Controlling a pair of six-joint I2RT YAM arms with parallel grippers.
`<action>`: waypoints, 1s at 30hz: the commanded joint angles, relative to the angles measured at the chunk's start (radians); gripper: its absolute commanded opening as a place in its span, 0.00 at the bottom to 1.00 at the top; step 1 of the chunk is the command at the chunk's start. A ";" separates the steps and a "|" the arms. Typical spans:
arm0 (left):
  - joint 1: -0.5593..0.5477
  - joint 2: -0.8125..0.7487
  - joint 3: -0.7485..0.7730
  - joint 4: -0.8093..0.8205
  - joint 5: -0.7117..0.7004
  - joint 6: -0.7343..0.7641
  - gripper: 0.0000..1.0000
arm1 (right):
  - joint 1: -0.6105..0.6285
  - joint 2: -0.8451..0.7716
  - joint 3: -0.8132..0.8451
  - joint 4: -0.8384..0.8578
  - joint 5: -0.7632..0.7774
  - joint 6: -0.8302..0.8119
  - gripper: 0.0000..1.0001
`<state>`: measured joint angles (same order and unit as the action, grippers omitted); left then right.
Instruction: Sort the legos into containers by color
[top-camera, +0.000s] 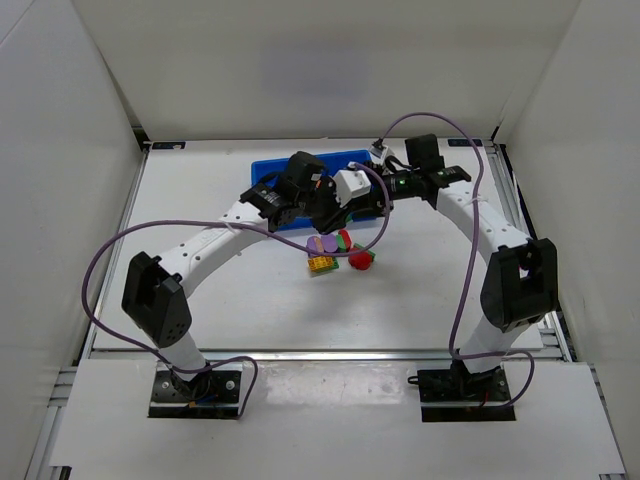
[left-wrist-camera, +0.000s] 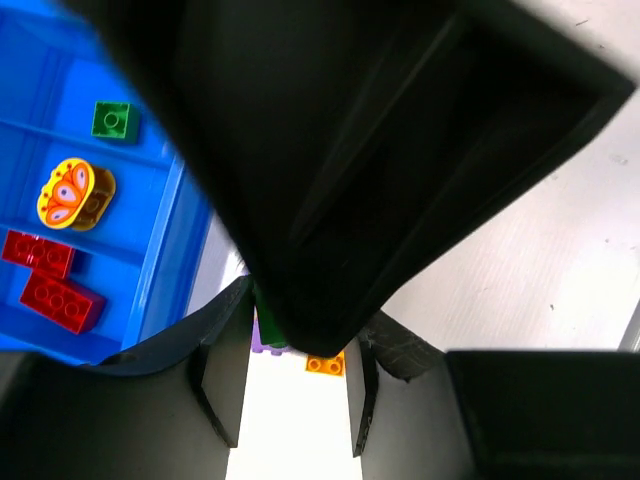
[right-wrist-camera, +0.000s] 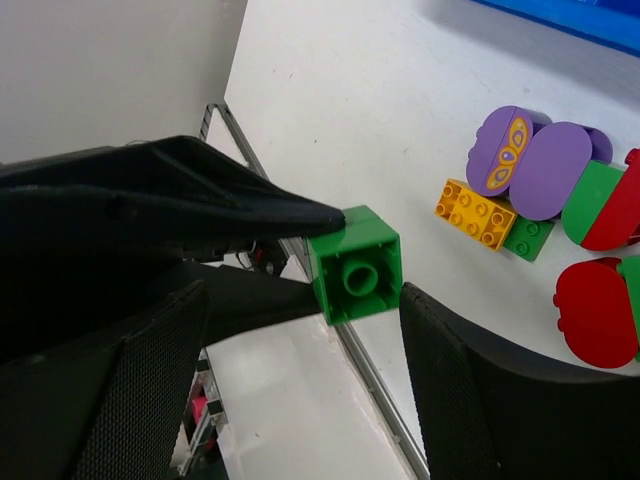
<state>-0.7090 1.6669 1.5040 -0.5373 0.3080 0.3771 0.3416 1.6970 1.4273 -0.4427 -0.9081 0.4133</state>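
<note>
Legos (top-camera: 338, 250) heaped loose in the middle of the counter (top-camera: 420, 300), just below centre of the overhead frame, nearer than both claws. Same heap at upper right of the right-wrist view: two purple ovals (right-wrist-camera: 545, 170), one with a butterfly print, an orange studded brick (right-wrist-camera: 477, 213) touching them, a small green piece (right-wrist-camera: 528, 238) beside it, red ovals (right-wrist-camera: 595, 310) at the right edge. Right claw (right-wrist-camera: 357, 300) still open around a green cube (right-wrist-camera: 355, 262), round hole toward the camera, held clear of the counter. Left claw (left-wrist-camera: 298, 385) closed on that same cube, a large black bulk (left-wrist-camera: 380, 150) across the upper frame. Farthest, blue tray (left-wrist-camera: 160, 250) at left of the left-wrist view: one green brick (left-wrist-camera: 113, 120), a yellow butterfly oval (left-wrist-camera: 70, 195) and two red bricks (left-wrist-camera: 62, 300) in three neighbouring compartments.
</note>
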 joint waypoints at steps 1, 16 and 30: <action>-0.014 -0.027 0.019 0.054 0.022 -0.020 0.31 | 0.016 0.006 0.030 0.024 -0.022 -0.007 0.79; -0.014 -0.088 -0.039 0.112 -0.033 0.002 0.31 | 0.016 0.015 -0.025 0.073 -0.107 0.028 0.52; -0.012 -0.116 -0.060 0.149 -0.049 0.005 0.31 | 0.014 0.030 -0.051 0.113 -0.149 0.035 0.27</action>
<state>-0.7177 1.6150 1.4475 -0.4698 0.2764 0.3759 0.3382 1.7279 1.3888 -0.3344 -0.9680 0.4377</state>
